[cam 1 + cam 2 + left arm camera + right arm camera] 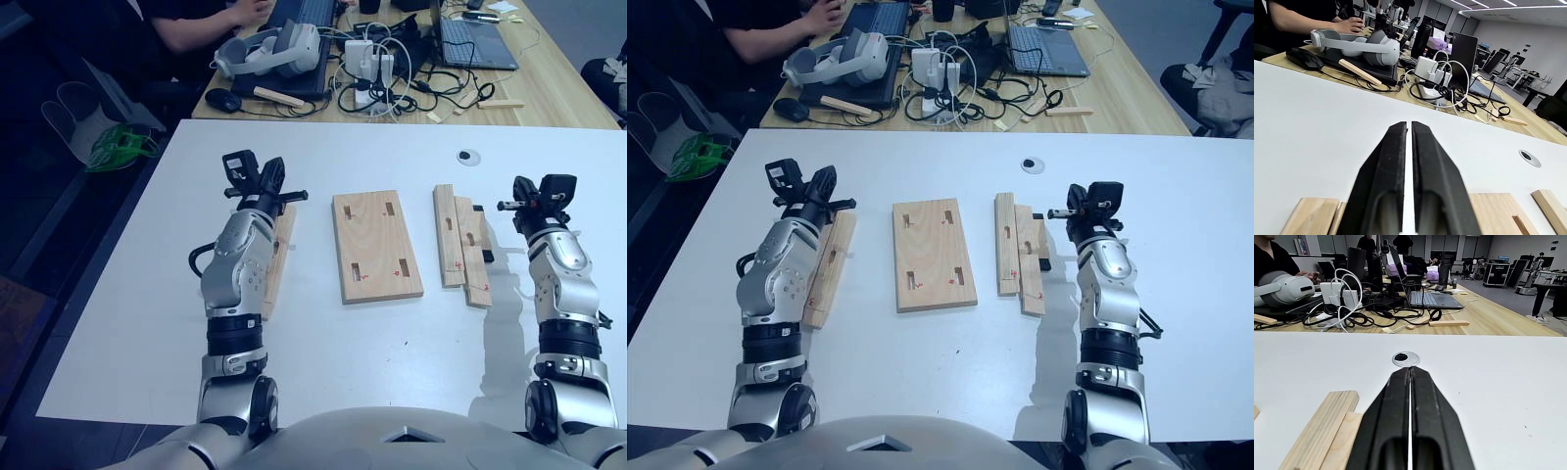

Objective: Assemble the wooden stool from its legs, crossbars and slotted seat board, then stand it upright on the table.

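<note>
The slotted seat board (376, 245) lies flat in the middle of the white table (323, 362). To its right lie two wooden leg pieces (462, 245) side by side, with a small dark part beside them. More wooden pieces (278, 257) lie at the left, partly under my left arm. My left gripper (253, 174) hovers above their far end, almost shut and holding nothing. My right gripper (534, 189) hangs just right of the right-hand pieces, shut and holding nothing. In the wrist views the right black fingers (1406, 171) (1409, 416) are pressed together and the left ones a sliver apart, with wood off to the sides.
A round grey grommet (469, 157) sits in the table beyond the right-hand pieces. A wooden desk (549, 88) behind carries a headset (269, 51), cables, a charger, laptops and loose wood strips. A person sits at its far left.
</note>
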`<move>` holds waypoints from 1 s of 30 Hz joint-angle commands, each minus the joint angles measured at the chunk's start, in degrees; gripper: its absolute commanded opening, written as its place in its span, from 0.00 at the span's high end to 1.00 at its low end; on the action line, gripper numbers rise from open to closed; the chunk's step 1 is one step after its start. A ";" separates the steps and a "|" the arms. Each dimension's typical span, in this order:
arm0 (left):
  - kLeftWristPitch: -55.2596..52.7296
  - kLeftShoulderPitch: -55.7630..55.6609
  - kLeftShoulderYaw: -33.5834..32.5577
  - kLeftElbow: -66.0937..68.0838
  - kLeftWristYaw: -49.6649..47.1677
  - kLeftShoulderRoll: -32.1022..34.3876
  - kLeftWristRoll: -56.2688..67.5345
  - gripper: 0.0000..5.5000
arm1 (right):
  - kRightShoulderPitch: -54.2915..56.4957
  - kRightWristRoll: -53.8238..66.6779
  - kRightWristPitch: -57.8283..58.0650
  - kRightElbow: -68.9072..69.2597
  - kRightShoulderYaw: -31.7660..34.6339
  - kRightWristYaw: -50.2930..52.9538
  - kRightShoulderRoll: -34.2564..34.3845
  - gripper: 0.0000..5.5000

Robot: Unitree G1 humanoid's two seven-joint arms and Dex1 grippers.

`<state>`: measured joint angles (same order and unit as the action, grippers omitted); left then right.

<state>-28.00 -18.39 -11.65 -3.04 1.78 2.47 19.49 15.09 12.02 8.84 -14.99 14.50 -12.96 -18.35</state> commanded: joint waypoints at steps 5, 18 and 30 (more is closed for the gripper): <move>-4.18 -0.68 -0.27 -1.37 -0.14 1.16 0.84 0.79 | -1.67 0.80 2.42 2.69 0.52 0.42 0.55 1.00; -2.43 -1.13 1.48 0.90 2.67 0.99 0.58 0.79 | 0.72 0.49 1.89 -0.75 0.48 -0.04 -0.23 1.00; -6.69 -2.62 0.55 -0.22 5.00 11.05 -2.16 0.52 | 0.43 -0.24 1.50 -0.40 0.59 0.65 -0.44 1.00</move>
<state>-32.86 -19.85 -10.76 -3.37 4.92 7.91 19.28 15.61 11.95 10.39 -16.08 14.76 -12.84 -18.44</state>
